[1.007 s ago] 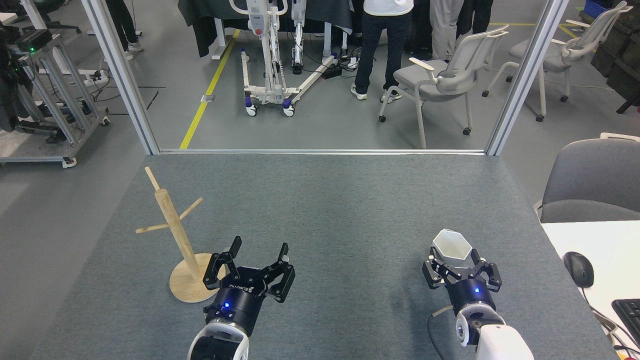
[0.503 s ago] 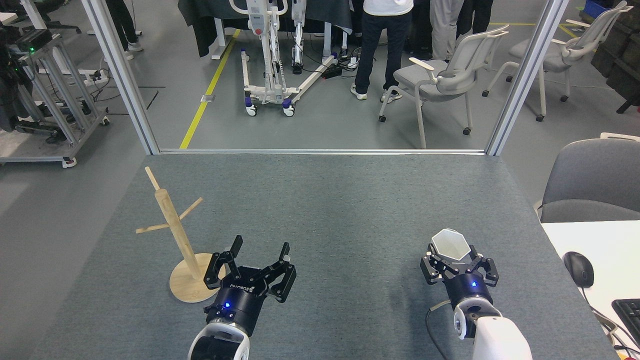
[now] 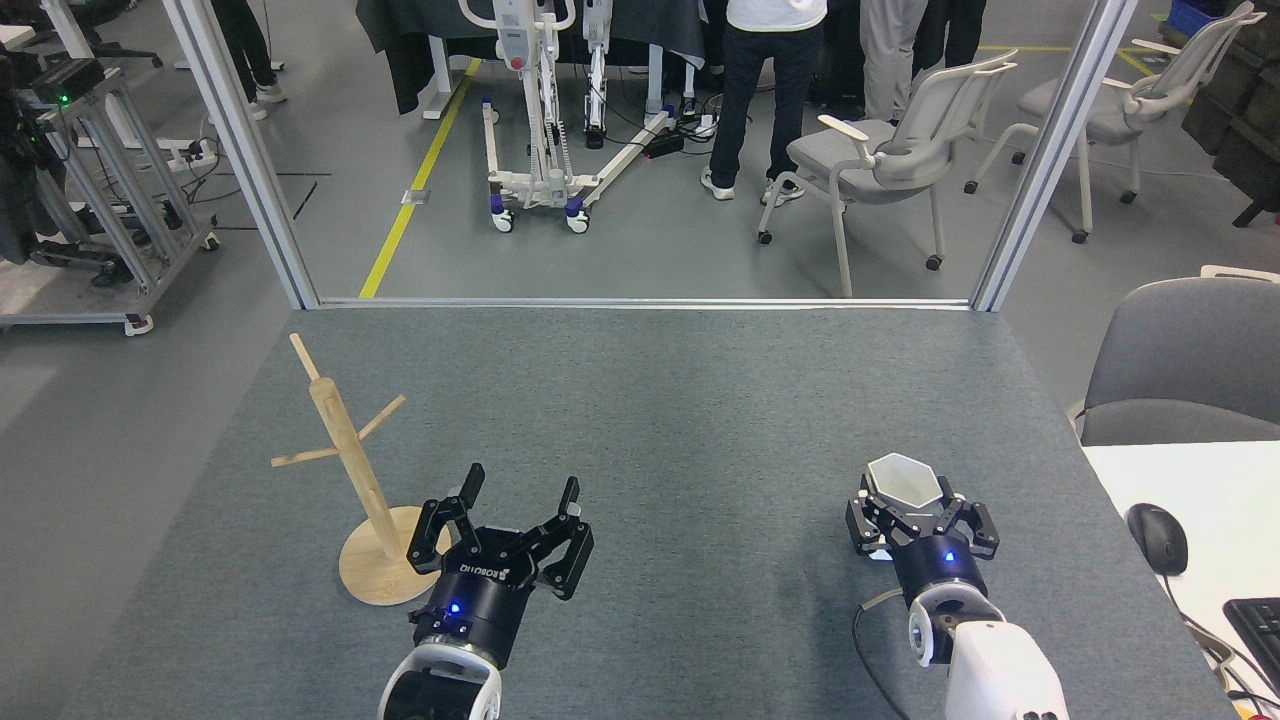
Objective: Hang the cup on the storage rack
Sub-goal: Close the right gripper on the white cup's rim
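- On the table [image 3: 660,400], near-left: storage rack [image 3: 345,455], upright.
- Just right of its base: left gripper [image 3: 520,497].
- Well apart, near-right: cup [image 3: 905,480], between the fingers of the right gripper [image 3: 920,520].
- Right of the table: mouse [image 3: 1157,538] on a desk [image 3: 1130,480].
- Behind the table: chairs [image 3: 890,160].

Robotics lab, alu frame [image 3: 240,150], office chairs [image 3: 880,160]
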`<state>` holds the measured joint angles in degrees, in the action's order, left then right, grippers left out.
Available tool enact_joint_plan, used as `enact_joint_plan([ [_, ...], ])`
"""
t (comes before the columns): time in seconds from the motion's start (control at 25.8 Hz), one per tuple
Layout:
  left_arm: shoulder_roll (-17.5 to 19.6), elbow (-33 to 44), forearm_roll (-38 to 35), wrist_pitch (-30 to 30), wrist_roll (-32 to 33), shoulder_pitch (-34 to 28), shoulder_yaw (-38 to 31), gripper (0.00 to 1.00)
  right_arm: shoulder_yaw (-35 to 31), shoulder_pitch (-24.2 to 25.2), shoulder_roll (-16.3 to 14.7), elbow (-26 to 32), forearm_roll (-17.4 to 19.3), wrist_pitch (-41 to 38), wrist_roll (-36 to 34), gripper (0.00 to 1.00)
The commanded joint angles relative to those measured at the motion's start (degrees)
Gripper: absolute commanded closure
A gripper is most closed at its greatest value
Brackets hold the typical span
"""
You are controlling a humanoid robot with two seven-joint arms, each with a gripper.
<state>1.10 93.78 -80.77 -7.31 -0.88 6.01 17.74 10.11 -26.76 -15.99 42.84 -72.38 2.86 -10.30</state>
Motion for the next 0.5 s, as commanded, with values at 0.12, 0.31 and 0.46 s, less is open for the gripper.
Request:
enact_joint_plan([
  [0.12,0.04,-0.44,0.08,0.19,-0.44,-0.12,0.01,0.0,0.88,-0.05,-0.1,-0.04,-0.04,-0.58,0.01,0.65],
  [0.31,0.04,-0.35,0.08,0.19,-0.52,-0.12,0.01,0.0,0.97,0.04,-1.59,2.86,0.13,-6.29,0.45,0.78],
  [0.46,0.04,-0.26,0.08,0.19,-0.44,-0.21,0.1,0.0,-0.35,1.36,-8.27,11.74,4.79,-16.22,5.37,0.83],
])
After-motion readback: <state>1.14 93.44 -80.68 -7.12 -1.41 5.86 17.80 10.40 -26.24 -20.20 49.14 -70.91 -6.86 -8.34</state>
